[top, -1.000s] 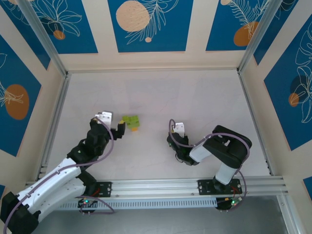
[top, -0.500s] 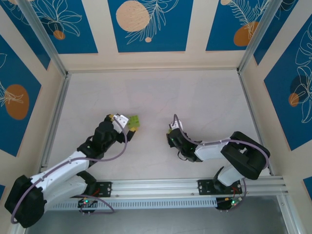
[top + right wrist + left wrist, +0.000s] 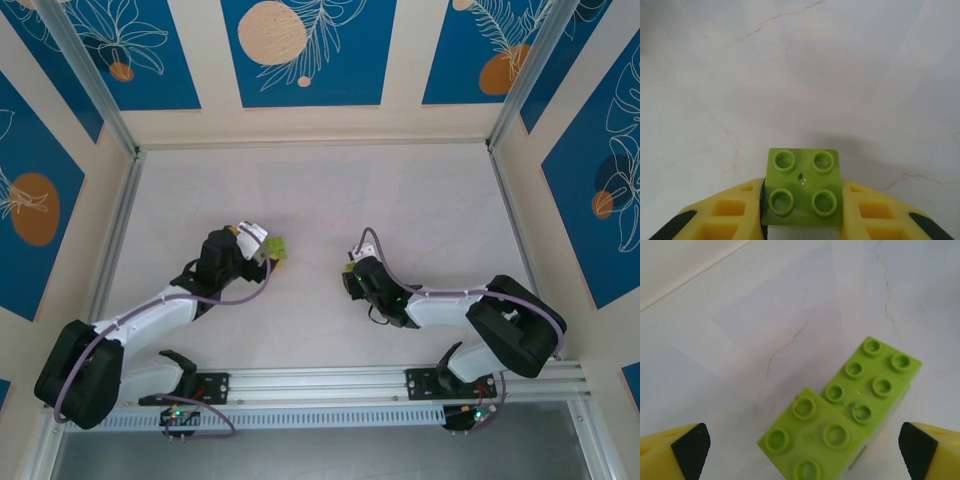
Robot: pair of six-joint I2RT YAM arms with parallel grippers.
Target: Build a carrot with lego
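Two joined lime-green lego bricks (image 3: pixel 850 405), a square one stepped onto a longer one, lie studs up on the table. From the top view this cluster (image 3: pixel 278 247) is left of centre. My left gripper (image 3: pixel 804 449) is open wide, its black-padded yellow fingertips (image 3: pixel 689 451) on either side of the square brick's near end, not touching it. In the top view the left gripper (image 3: pixel 262 251) sits right at the cluster. My right gripper (image 3: pixel 802 212) is shut on a separate square lime-green brick (image 3: pixel 803 188), studs up, low over the table. In the top view the right gripper (image 3: pixel 350 276) is right of the cluster.
The white marbled table (image 3: pixel 400 200) stretches open behind and between the arms. An aluminium rail (image 3: pixel 330 381) runs along the near edge and frame posts stand at the back corners.
My left arm has reached forward and right until its open jaws straddle the green cluster. My right gripper has stayed about where it was with its brick.
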